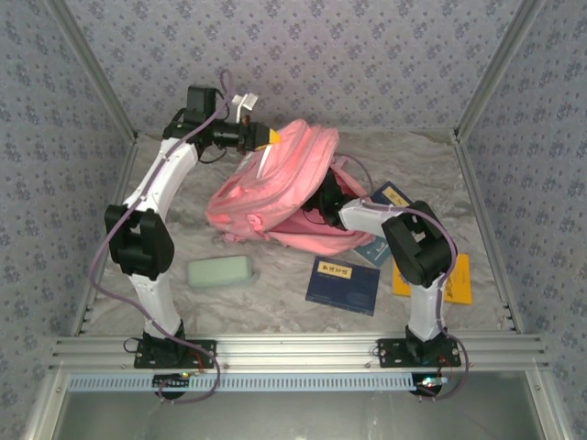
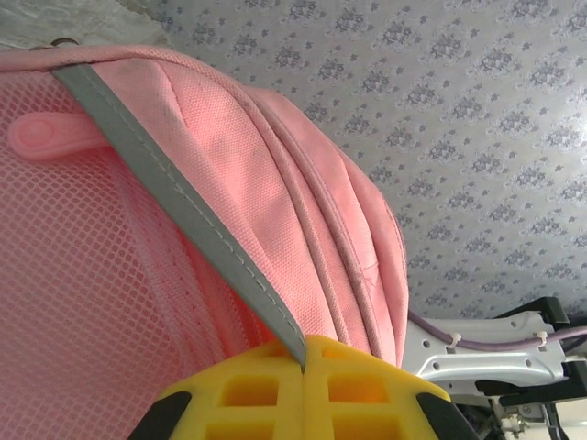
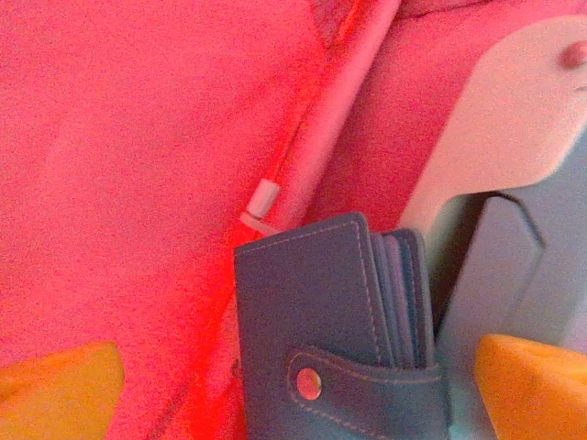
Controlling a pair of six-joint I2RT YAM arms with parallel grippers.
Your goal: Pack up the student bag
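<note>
The pink student bag (image 1: 275, 183) lies mid-table, its upper edge lifted. My left gripper (image 1: 266, 137) is at that top edge. In the left wrist view its yellow fingers (image 2: 304, 353) are shut on the bag's grey trim strip (image 2: 174, 202), with pink mesh (image 2: 83, 293) to the left. My right arm reaches into the bag's opening (image 1: 323, 197). In the right wrist view the right gripper (image 3: 293, 385) is open inside the pink lining (image 3: 138, 183). A dark blue snap wallet (image 3: 321, 312) sits between its wide-apart yellow fingertips (image 3: 55, 385), touching neither.
A green pencil case (image 1: 220, 271) lies front left of the bag. A dark blue book (image 1: 342, 284) lies in front, an orange book (image 1: 454, 280) at the right, and another blue book (image 1: 393, 195) behind the right arm. Patterned walls enclose the table.
</note>
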